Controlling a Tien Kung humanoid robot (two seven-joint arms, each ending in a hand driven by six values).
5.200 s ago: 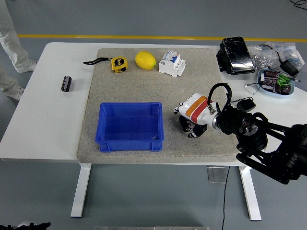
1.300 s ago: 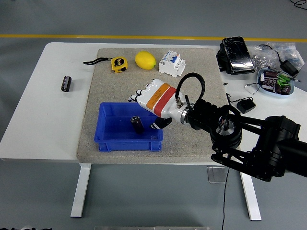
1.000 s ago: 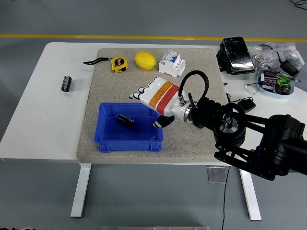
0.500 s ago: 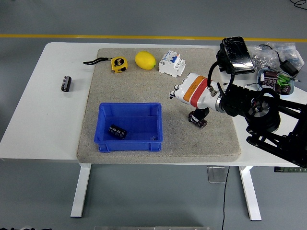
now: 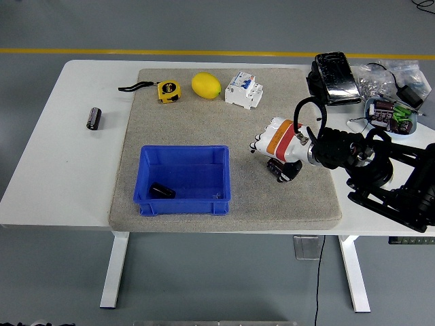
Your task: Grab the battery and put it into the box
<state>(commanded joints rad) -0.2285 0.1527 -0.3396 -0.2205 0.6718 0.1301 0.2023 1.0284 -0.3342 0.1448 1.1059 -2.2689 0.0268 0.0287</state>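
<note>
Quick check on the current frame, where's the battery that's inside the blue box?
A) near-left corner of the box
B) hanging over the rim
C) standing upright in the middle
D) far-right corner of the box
A: the battery lies on its side on the floor of the blue box, close to the near wall and toward the left wall; the right hand holds nothing, off to the box's right over the mat.

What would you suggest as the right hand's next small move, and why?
Probably none beyond easing the right hand back toward the table's right side: a battery lies in the blue box, and the hand holds nothing, hovering over the mat right of the box.
</note>
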